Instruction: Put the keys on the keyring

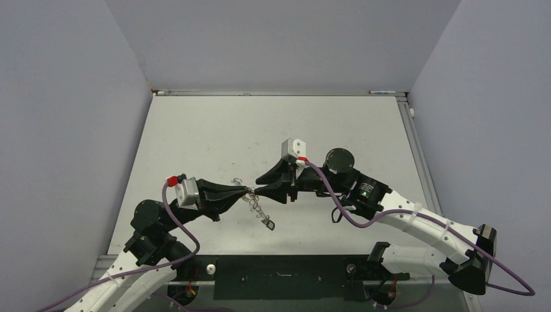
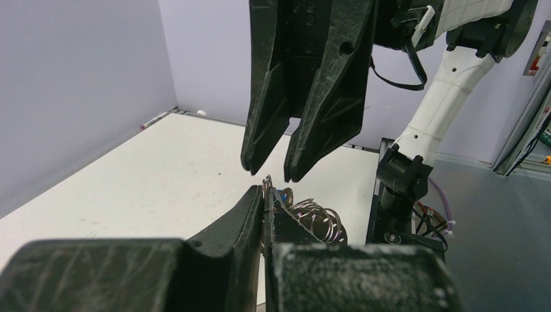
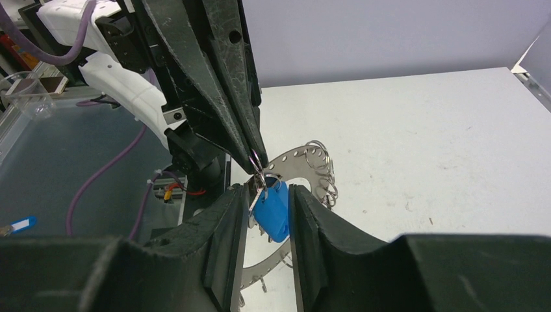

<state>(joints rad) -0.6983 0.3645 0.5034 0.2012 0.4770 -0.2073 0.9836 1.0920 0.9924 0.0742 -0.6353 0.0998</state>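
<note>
Held keyring point(image 3: 295, 162) off table point(image 3: 422, 143) in left fingers point(image 3: 240, 117), pinched shut at hoop's top. Flanked blue-headed key point(image 3: 273, 211) with right fingers point(image 3: 224, 221), narrowly parted, no squeeze visible. Judged mid-task: key hung right at hoop. Could not tell whether fully threaded, nor count keys already on.

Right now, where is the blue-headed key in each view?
Top external: too small to make out where the left gripper and right gripper tips meet, centre.
Left wrist: a sliver of the blue-headed key, centre, just right of the left gripper's tips.
Right wrist: lower centre, between the right gripper's open fingers.
Shared landmark: the left gripper's shut tips, pinching a small ring.
</note>
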